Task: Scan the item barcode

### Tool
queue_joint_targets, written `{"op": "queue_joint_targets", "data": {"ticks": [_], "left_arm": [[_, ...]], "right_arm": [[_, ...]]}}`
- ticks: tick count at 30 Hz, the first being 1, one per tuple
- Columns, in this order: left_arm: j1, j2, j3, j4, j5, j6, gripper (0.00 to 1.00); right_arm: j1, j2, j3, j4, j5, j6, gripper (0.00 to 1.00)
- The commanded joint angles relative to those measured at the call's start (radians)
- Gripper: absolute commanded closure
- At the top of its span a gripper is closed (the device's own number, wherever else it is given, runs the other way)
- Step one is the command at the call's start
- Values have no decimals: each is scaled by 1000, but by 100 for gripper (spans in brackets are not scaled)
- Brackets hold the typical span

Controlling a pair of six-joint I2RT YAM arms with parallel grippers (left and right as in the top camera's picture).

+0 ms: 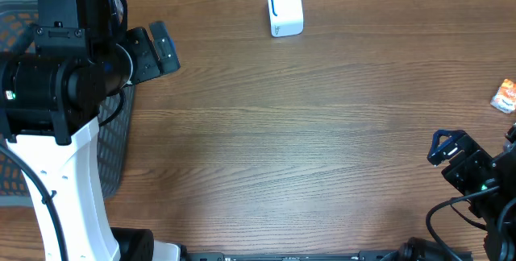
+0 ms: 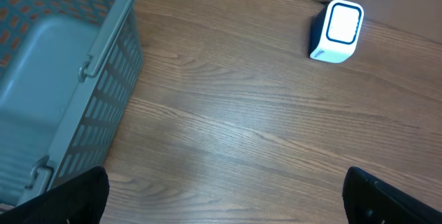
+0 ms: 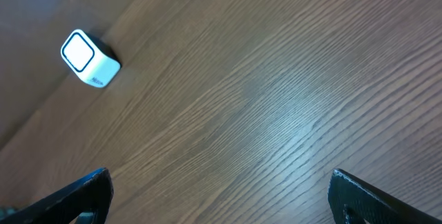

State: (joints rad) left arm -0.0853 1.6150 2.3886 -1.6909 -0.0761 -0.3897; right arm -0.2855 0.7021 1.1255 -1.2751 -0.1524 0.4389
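The white barcode scanner [image 1: 285, 9] with a blue-rimmed window stands at the table's far edge; it also shows in the left wrist view as the scanner [image 2: 336, 32] and in the right wrist view as the scanner [image 3: 90, 59]. The item, a small orange and white packet [image 1: 505, 96], lies at the right edge, partly cut off. My left gripper [image 1: 153, 51] hovers at the far left, open and empty [image 2: 224, 196]. At the near right, my right gripper [image 1: 474, 138] is open and empty [image 3: 221, 196]. Bare wood lies between both pairs of fingers.
A grey mesh basket [image 1: 113, 148] stands at the table's left edge under the left arm; in the left wrist view the basket [image 2: 103, 79] looks empty. The wooden tabletop [image 1: 306, 132] stretches between the arms.
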Motion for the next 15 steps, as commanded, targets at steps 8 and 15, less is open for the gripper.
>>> {"op": "queue_joint_targets", "data": {"ticks": [8, 15], "left_arm": [[1, 1, 2, 2, -10, 9, 0], [1, 1, 2, 2, -10, 9, 0]], "right_arm": [[31, -45, -48, 40, -111, -159, 0], [182, -209, -265, 305, -111, -159, 0]]}}
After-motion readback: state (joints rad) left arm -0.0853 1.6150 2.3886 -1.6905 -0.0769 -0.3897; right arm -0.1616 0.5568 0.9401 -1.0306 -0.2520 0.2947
